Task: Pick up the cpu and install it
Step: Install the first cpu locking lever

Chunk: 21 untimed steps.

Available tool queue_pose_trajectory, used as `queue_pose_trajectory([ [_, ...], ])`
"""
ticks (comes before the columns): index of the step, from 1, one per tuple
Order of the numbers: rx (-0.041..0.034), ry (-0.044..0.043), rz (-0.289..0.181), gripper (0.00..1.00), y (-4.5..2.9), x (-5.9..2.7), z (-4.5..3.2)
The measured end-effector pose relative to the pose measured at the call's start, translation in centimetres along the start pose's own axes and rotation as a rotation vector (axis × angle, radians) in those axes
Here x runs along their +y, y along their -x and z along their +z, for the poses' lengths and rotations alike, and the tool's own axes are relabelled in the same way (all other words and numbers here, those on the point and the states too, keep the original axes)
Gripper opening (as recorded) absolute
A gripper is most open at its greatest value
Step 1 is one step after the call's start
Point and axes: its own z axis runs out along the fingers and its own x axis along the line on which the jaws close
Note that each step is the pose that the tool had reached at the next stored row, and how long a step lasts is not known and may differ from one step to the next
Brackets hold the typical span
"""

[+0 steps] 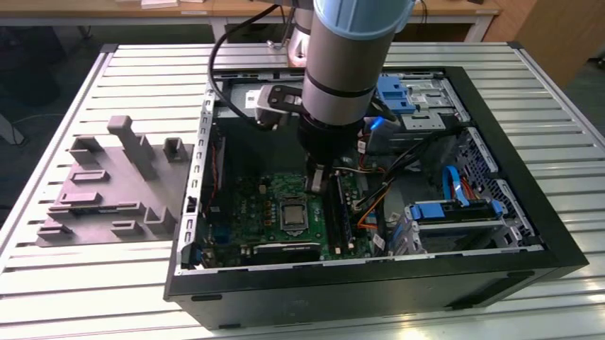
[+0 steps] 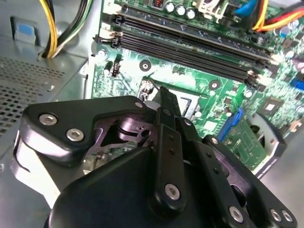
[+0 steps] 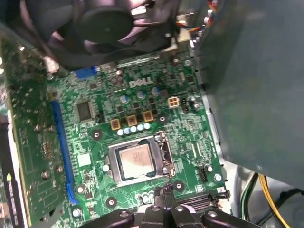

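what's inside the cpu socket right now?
In the first wrist view the cpu lies flat inside the socket, silvery top exposed. Whatever is beneath the chip is covered. The hand sits just beside the socket frame.

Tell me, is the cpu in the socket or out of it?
In: the cpu lies flat inside the socket frame on the motherboard, with the hand nearby.

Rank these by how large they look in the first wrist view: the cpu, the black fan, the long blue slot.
1. The black fan, though nearness to the camera may enlarge it.
2. The long blue slot, longest but thin.
3. The cpu, seated in its socket.
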Motion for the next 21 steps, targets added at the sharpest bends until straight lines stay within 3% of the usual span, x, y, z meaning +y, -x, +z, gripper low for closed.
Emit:
queue_pose_trajectory([
  [3,0.0044,-0.0002,-0.054,0.11,0.00,-0.02,0.19],
  [6,0.0076,-0.0005,-0.078,0.11,-0.04,-0.01,0.21],
  [11,0.0406,-0.0066,-0.109,0.11,-0.04,0.00,0.24],
  [15,0.0446,-0.0075,-0.151,0.11,-0.15,0.00,0.33],
  [21,0.0449,-0.0076,-0.156,0.11,-0.35,-0.05,0.35],
])
